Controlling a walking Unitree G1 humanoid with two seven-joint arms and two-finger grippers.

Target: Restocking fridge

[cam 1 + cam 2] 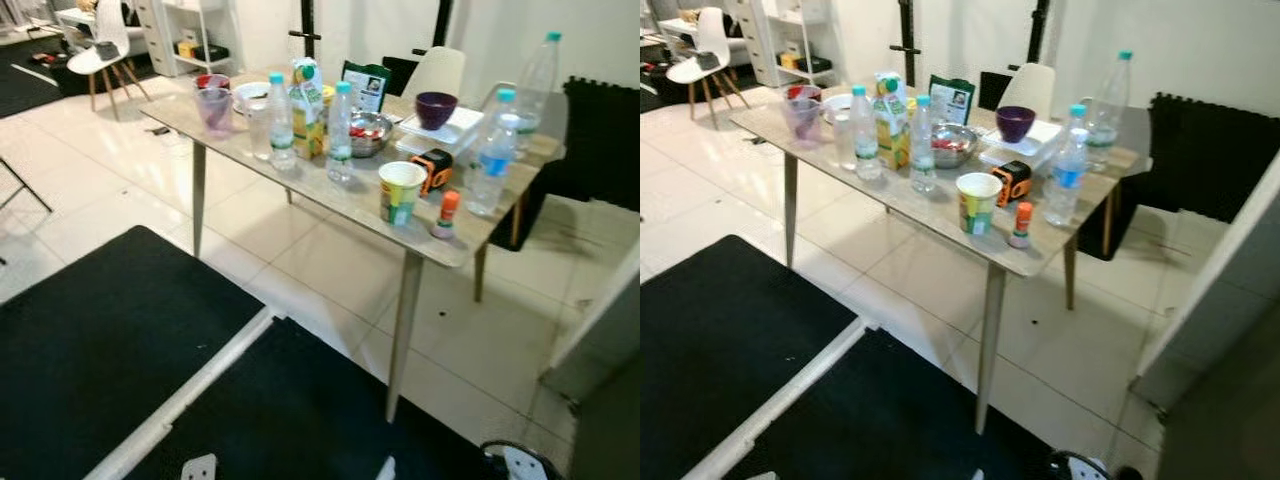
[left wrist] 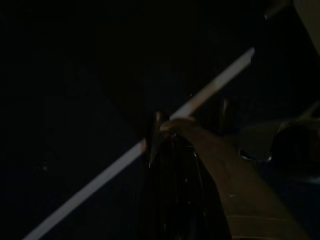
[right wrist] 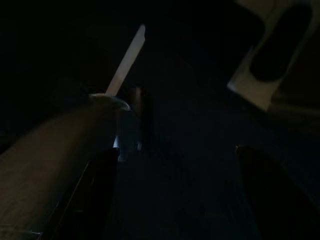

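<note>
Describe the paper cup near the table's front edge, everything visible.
The paper cup stands upright on the table, close to its near edge. It looks like printed paper, green and yellow on the sides, with a white rolled rim and an open top; its contents cannot be made out. An orange-capped glue stick stands just beside it, apart, and a black-and-orange tape measure sits behind it. Nothing touches the cup.

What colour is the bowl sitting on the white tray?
Dark purple bowl; clearest in the left eye view.

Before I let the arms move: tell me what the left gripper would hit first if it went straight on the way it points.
Probably the floor. The left gripper hangs idle, pointing down at the black mat and its white strip. The view is dark, so depth is unclear.
</note>
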